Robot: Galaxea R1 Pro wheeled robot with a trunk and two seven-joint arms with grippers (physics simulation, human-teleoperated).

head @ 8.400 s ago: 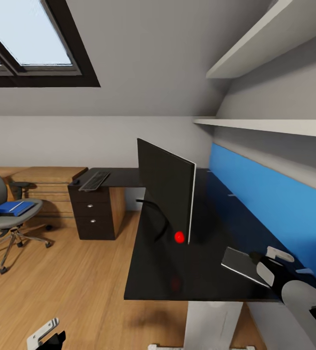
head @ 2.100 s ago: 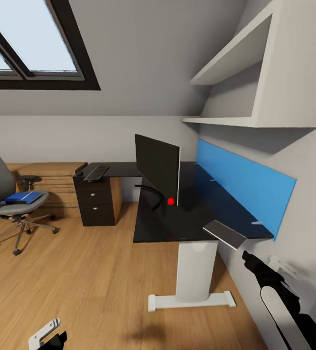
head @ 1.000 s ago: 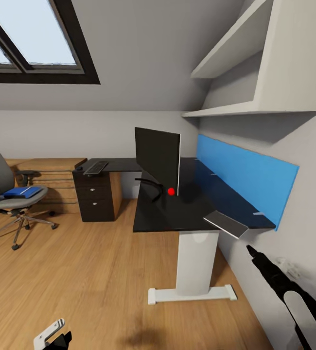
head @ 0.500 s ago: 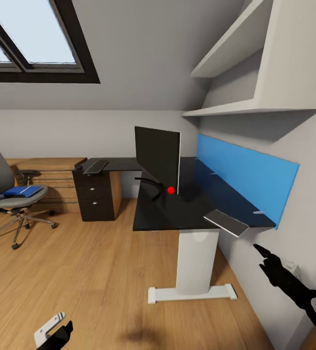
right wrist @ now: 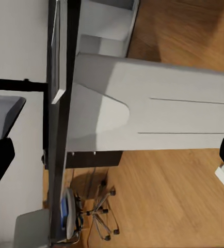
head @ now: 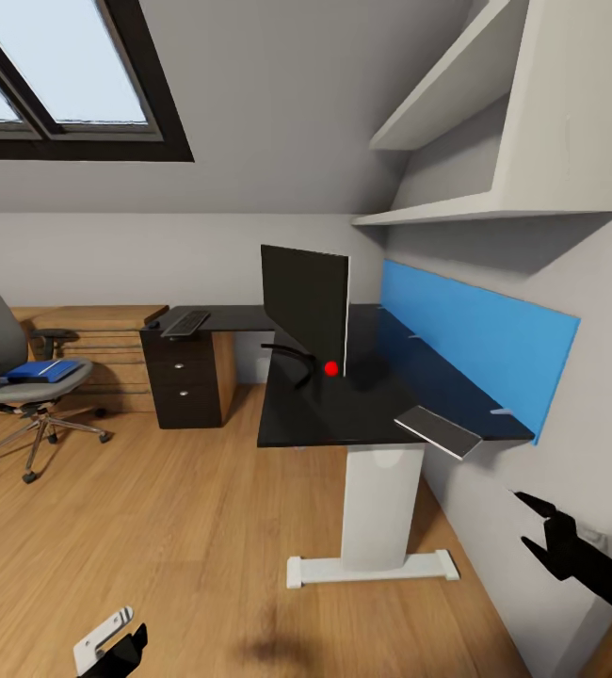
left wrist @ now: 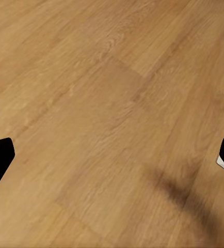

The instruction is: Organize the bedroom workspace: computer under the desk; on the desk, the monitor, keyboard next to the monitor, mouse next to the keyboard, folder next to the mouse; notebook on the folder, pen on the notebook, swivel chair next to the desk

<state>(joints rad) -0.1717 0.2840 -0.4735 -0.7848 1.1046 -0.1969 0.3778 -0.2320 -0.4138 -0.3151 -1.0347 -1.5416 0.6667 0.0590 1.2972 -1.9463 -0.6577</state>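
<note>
Both sets of fingers, left [head: 108,643] and right [head: 543,527], hung spread and empty. Past the right fingers the notebook [head: 436,431] overhung the desk [head: 325,414]; farther left, the folder [head: 38,371] waited on the swivel chair [head: 14,377]. Approaching squarely seemed wise.

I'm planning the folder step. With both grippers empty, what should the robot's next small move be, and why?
Probably bring the open right gripper squarely up to the notebook's overhanging edge. The blue folder lies on the swivel chair's seat, far from both the open left gripper and the open right gripper, though it belongs on the desk.
</note>
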